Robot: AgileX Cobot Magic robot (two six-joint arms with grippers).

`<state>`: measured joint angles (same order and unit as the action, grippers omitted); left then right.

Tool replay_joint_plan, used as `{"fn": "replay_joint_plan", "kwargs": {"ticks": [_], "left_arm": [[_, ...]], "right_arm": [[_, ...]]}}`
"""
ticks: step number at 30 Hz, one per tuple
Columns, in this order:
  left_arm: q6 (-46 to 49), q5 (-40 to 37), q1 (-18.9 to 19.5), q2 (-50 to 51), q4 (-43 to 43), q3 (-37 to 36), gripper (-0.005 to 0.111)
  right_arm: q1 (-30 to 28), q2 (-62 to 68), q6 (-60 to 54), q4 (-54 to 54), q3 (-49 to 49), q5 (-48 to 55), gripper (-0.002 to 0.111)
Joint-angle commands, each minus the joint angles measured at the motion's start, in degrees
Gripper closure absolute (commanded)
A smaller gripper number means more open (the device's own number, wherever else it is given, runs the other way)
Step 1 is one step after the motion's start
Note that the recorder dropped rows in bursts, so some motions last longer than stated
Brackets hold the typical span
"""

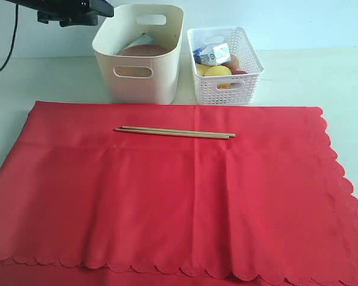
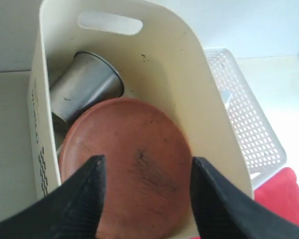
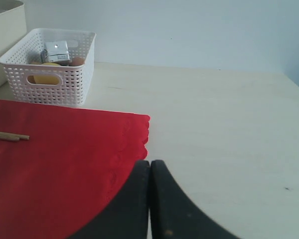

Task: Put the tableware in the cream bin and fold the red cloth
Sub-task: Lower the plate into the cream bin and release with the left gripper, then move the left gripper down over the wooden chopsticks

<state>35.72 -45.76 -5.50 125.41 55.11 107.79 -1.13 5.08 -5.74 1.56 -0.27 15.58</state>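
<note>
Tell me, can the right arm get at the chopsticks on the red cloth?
Probably yes: the chopsticks lie bare on the red cloth, nothing over them; the right gripper, shut now, must open first.

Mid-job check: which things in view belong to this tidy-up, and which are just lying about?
Part of the job: cream bin, brown plate, steel cup, chopsticks, red cloth.

Just lying about: white lattice basket, milk carton, lemon.
</note>
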Motion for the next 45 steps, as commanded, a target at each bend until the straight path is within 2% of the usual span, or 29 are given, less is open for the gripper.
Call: {"fn": "replay_joint_plan", "kwargs": {"ticks": [1, 11, 16, 26, 31, 38, 42, 45], "left_arm": [[-0.23, -6.47, 0.42, -4.20, -2.60, 0.36, 0.055], [1.55, -21.60, 0.30, -10.17, -2.89, 0.36, 0.055], [1.70, -24.20, -1.26, -11.51, -2.04, -1.10, 0.055], [6.03, -24.20, -9.48, -13.09, -0.27, -7.66, 0.056], [17.07, -23.56, -15.17, -13.09, -0.79, -8.64, 0.056], [28.69, -16.08, -21.93, -12.47, -8.12, -8.64, 0.056], [28.82, -11.61, -25.26, -11.29, -19.80, -8.64, 0.056], [27.81, -11.08, -26.62, -9.80, -28.24, -8.64, 0.056]], "right_arm": [[-0.24, -0.22, 0.02, -0.05, 0.27, -0.29, 0.108], [-0.24, -0.22, 0.02, -0.05, 0.27, -0.29, 0.108], [-0.24, -0.22, 0.02, -0.05, 0.27, -0.29, 0.108], [-0.24, -0.22, 0.02, -0.05, 0.27, -0.29, 0.108], [-0.24, -0.22, 0.02, -0.05, 0.27, -0.29, 0.108], [-0.24, -0.22, 0.02, -0.05, 0.27, -0.29, 0.108], [-0.24, -0.22, 0.02, -0.05, 0.27, -0.29, 0.108], [-0.24, -0.22, 0.02, -0.05, 0.27, -0.29, 0.108]]}}
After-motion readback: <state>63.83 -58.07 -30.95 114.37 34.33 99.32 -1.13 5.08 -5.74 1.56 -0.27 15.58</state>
